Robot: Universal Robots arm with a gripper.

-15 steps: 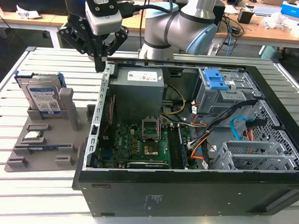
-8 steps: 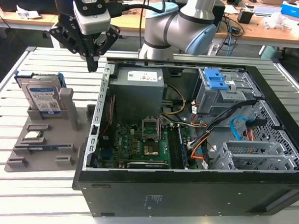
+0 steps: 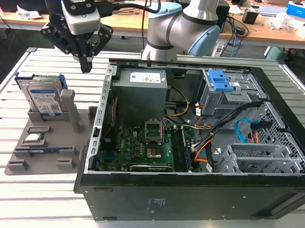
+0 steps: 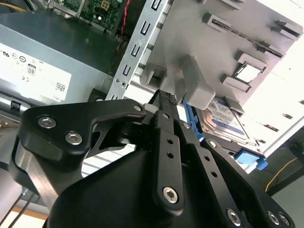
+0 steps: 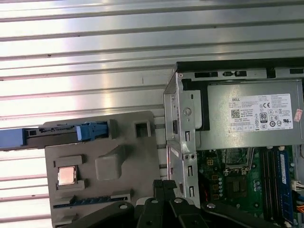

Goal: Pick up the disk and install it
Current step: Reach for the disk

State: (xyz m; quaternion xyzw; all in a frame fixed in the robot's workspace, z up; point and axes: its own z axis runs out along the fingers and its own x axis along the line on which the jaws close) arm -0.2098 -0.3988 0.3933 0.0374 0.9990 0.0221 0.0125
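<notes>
I am at the pick-up step, and nothing has been taken up: my jaws are pressed together with nothing between them, hanging above the desk [image 3: 19, 199] over the gap between the grey holder tray [image 3: 46, 145] and the left wall of the open computer case [image 3: 189, 200], as seen in the exterior view. The disk [image 3: 43, 97] stands on its edge in a slot at the far end of that tray, on the exterior view's left of my jaws and lower than they are. Its label faces the near side and its blue rails show at the edges. In the second wrist view the disk [image 4: 225, 121] sits just past the tray's grey post, and in the first wrist view I see the disk [image 5: 61, 133] edge-on as a blue strip. The small square chip [image 3: 35, 138] lies flat in its own pocket nearer on the tray, and it is not my concern. I judge the task barely begun. The grasp calls for my jaws to spread wide enough for the disk's thickness, to line up over its upper edge, and to come down clear of the post [image 3: 68, 103] beside it, so they close on the metal body rather than on a rail.
</notes>
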